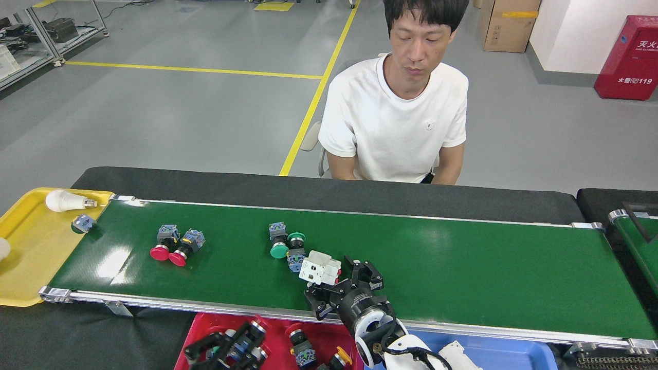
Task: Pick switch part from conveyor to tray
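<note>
White switch part (pixel 320 267) sitting between right gripper (pixel 341 287) fingers spread wide, on conveyor (pixel 462 272); grey floor beyond.

Counts on and around the belt

Two red-capped switches (pixel 168 247) left of centre, two green-capped switches (pixel 287 245) at centre, one white breaker block (pixel 320 267), one bulb (pixel 66 201) upper left, one person (pixel 406 103); red tray (pixel 267 329) holds perhaps four switches, partly hidden.

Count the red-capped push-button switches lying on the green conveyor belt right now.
2: a pair lying side by side on the left part of the conveyor, one just left of the other. None looks hidden.
</note>
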